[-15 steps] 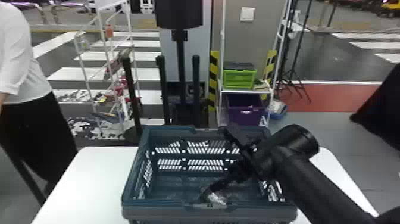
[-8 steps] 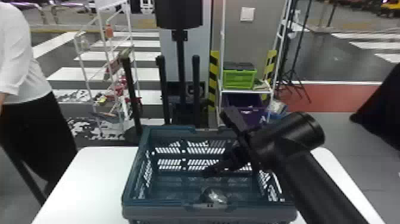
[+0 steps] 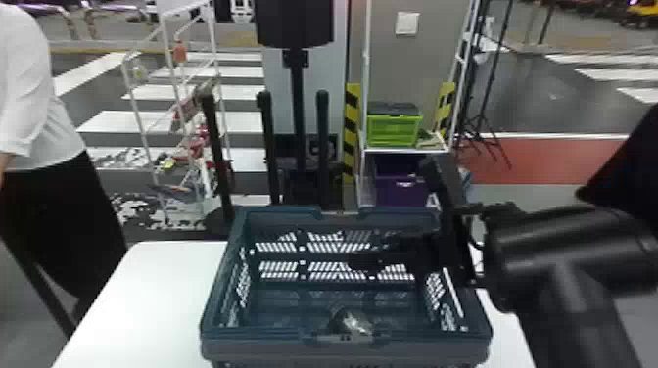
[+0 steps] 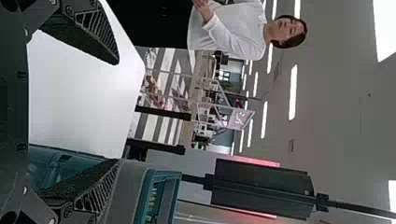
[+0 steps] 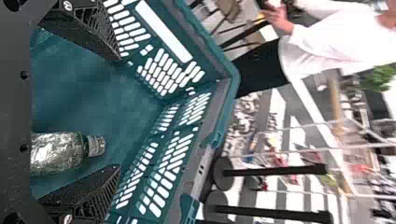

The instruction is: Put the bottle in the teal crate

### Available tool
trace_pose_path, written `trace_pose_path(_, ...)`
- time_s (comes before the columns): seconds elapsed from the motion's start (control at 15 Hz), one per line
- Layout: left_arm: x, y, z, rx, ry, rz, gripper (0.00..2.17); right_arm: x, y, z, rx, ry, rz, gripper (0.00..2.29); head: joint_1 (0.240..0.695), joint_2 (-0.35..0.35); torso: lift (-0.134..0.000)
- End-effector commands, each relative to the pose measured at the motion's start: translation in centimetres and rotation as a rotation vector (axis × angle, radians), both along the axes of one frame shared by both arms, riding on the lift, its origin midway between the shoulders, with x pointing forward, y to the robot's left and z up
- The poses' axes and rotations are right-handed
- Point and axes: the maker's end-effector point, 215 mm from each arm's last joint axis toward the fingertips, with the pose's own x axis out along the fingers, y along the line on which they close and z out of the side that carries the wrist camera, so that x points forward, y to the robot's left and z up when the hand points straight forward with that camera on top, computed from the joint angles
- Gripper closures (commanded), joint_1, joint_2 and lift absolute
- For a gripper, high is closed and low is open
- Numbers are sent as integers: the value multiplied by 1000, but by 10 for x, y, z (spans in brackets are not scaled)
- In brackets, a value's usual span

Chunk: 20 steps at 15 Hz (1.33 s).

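Higher and away from the bottle (image 3: 355, 322), the right gripper (image 3: 372, 252) had moved since the earlier head views, while the bottle stayed where it was. The right arm (image 3: 563, 288) came in from the lower right of the head view, its wrist beside the crate's right wall and its fingers pointing left over the crate's inside. In the right wrist view, the right gripper (image 5: 119, 113) stood open. The left gripper (image 4: 116, 112) was also open, its two fingers well apart at the left of its own wrist view, near the white table (image 3: 147, 288).

On the table, at the lower middle of the head view, sat the teal crate (image 3: 264, 350), with slotted walls. Inside, by its near wall, the clear, silvery bottle lay on the floor, its cap (image 5: 96, 145) on.

At the upper right, a rack held a green bin (image 3: 394, 129) above a purple bin (image 3: 401, 191).
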Motion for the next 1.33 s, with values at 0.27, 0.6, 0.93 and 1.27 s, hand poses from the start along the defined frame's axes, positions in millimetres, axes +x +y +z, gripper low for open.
trace_pose_path(0.27, 2, -9, -2, 4, 19, -15, 140, -52, -53, 36, 140, -177, -114, 76, 499, 0, 0)
trace_pose_path(0.6, 11, -25, -8, 28, 56, -46, 140, -86, -127, 47, 191, -379, -223, 83, 499, 0, 0)
trace_pose_path(0.93, 17, -39, -15, 35, 84, -73, 140, -119, -179, 20, 160, -532, -356, 83, 499, 0, 0)
trace_pose_path(1.27, 21, -42, -15, 42, 89, -81, 140, -152, -197, 8, 105, -642, -411, 70, 499, 0, 0)
